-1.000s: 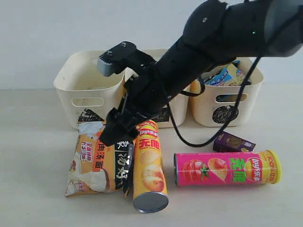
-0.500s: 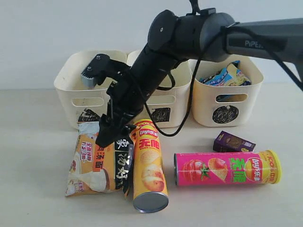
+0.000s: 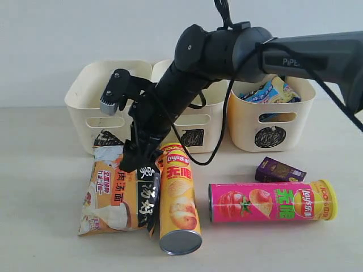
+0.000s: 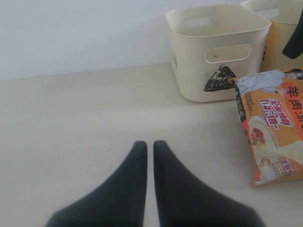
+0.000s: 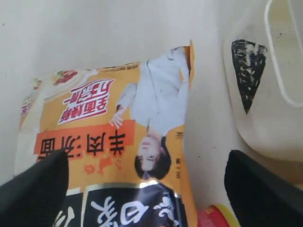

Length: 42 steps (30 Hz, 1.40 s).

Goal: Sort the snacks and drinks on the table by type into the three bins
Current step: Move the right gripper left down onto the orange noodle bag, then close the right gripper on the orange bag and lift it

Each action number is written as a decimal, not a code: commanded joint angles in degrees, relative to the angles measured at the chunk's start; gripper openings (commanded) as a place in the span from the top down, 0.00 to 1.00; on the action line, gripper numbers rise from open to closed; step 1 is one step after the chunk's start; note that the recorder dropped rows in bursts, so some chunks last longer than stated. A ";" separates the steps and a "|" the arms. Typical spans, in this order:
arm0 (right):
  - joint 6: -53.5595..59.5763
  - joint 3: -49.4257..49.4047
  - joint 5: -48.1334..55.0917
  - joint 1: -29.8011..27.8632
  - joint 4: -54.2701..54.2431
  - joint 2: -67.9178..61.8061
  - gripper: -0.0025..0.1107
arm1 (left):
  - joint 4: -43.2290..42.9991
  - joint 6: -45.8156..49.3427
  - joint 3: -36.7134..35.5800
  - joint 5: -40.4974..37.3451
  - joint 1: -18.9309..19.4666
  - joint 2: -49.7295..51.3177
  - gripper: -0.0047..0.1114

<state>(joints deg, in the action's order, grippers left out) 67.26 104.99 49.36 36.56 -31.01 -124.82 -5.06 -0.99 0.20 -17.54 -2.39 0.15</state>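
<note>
The orange noodle bag (image 3: 113,192) lies flat at front left, below the triangle bin (image 3: 102,105). My right gripper (image 3: 135,162) reaches across and hangs open just over the bag's upper right corner; in the right wrist view its fingers (image 5: 33,184) straddle the bag (image 5: 109,142), touching nothing I can see. The yellow-orange tube (image 3: 178,204) lies beside the bag, the pink tube (image 3: 272,201) to its right. A purple carton (image 3: 279,170) sits behind the pink tube. My left gripper (image 4: 149,144) is shut and empty over bare table.
The square bin (image 3: 198,133) stands in the middle and the circle bin (image 3: 269,127) on the right, holding a blue bag (image 3: 272,90). The yellow tube's red end (image 5: 213,218) lies close to the right gripper. The triangle bin (image 5: 265,94) is just beyond the bag.
The right arm has swung its wrist left and tipped steeper over the orange bag's top corner. Its jaws stayed open. The snacks have not moved.
</note>
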 commanded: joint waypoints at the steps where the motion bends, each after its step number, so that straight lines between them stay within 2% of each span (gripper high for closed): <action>1: 1.68 0.42 -1.59 0.11 0.28 -1.06 0.27 | -0.05 -0.44 -0.20 0.76 0.14 -0.15 0.92; 13: 2.07 0.42 -3.44 0.00 0.44 -5.06 0.27 | -0.05 -0.44 -0.20 0.76 0.14 -0.15 0.92; 19: 2.07 0.42 2.55 0.10 -0.32 -6.07 0.29 | -0.05 -0.44 -0.20 0.76 0.14 -0.15 0.92; 21: 1.62 0.42 2.69 0.10 -0.32 -6.07 0.39 | -0.05 -0.44 -0.20 0.76 0.14 -0.15 0.92; 22: 1.44 0.42 2.06 0.10 -0.32 -6.07 0.53 | -0.05 -0.44 -0.20 0.76 0.14 -0.15 0.92; 23: 1.13 0.42 1.63 0.10 -0.32 -6.07 0.63 | -0.05 -0.44 -0.20 0.76 0.14 -0.15 0.92; 24: 0.59 0.42 0.79 0.10 -0.21 -6.07 0.84 | -0.05 -0.44 -0.20 0.76 0.14 -0.15 0.92; 25: 0.59 0.42 0.53 0.10 -0.11 -6.07 0.97 | -0.05 -0.44 -0.20 0.76 0.14 -0.15 0.92; 34: -4.15 0.42 3.38 -0.30 0.32 -0.91 0.98 | -0.05 -0.44 -0.20 0.76 0.14 -0.15 0.92; 42: -8.83 0.42 11.52 -7.05 -13.04 0.69 0.98 | -0.05 -0.44 -0.20 0.76 0.14 -0.15 0.92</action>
<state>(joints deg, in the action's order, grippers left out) 59.46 105.45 58.56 31.76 -38.43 -125.11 -5.06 -0.99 0.20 -17.54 -2.39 0.15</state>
